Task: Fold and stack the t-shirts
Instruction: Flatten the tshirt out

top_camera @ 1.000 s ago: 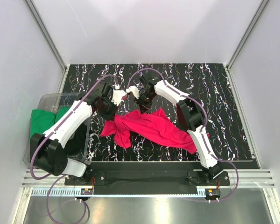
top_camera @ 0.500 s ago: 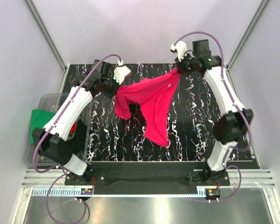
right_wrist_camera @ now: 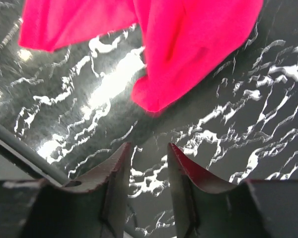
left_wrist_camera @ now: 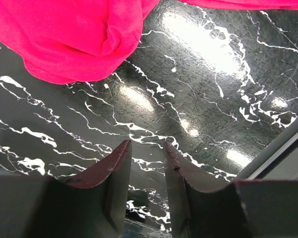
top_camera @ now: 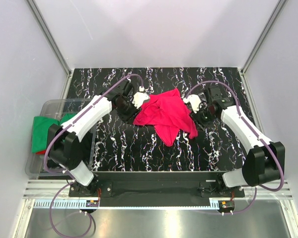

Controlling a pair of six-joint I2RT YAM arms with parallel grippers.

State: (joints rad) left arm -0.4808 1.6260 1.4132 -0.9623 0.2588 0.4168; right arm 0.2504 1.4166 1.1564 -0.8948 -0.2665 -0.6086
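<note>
**Crimson short-sleeved cloth t-shirt** [top_camera: 165,110]: lies crumpled on the black white-veined marble-pattern table [top_camera: 228,144], towards the back and near the middle. It is not spread flat. Folds overlap, and one lobe trails towards the near edge.

**Left fingers** [left_wrist_camera: 114,173]: parted by a narrow gap, with nothing between them. In the left wrist view only bare table shows in the gap, and a rolled edge of the crimson t-shirt [left_wrist_camera: 74,39] lies ahead of the tips, apart from them. In the top view the left arm [top_camera: 89,116] reaches to the shirt's left edge.

**Right fingers** [right_wrist_camera: 188,173]: parted by a similar narrow gap and holding nothing. A hanging corner of the crimson t-shirt [right_wrist_camera: 188,44] lies just ahead of the tips, without contact. The right arm [top_camera: 243,126] ends at the shirt's right edge.

**Green cloth t-shirt** [top_camera: 39,130]: sits in the clear plastic bin [top_camera: 54,104] at the left of the table, well apart from the crimson one
</note>
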